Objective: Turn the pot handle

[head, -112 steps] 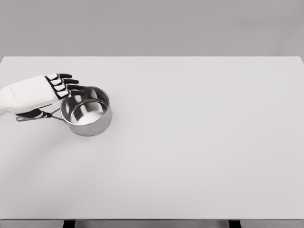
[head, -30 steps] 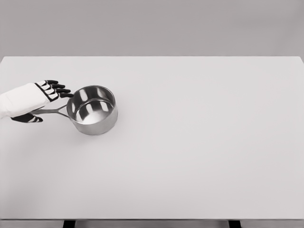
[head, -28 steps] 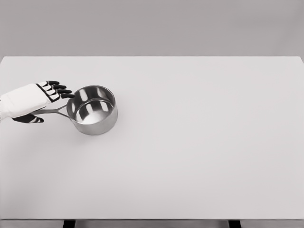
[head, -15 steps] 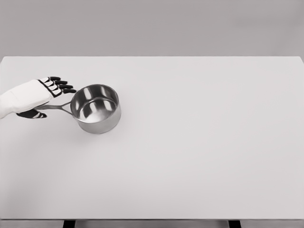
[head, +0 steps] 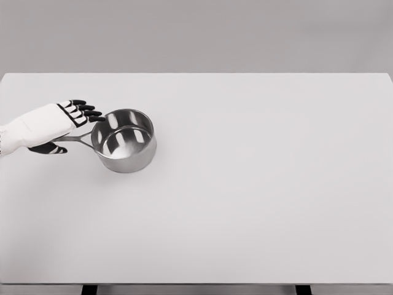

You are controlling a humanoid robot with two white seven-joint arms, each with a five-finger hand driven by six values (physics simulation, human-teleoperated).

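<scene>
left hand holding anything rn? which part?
Cannot be told for sure. The left robot hand sits over the saucepan's handle, fingers extended above it and thumb below, but no closed grip is visible.

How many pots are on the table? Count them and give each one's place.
1. The pot stands upright on the table's left side, its handle pointing left under the left hand. Nothing on the table could hide another.
</scene>
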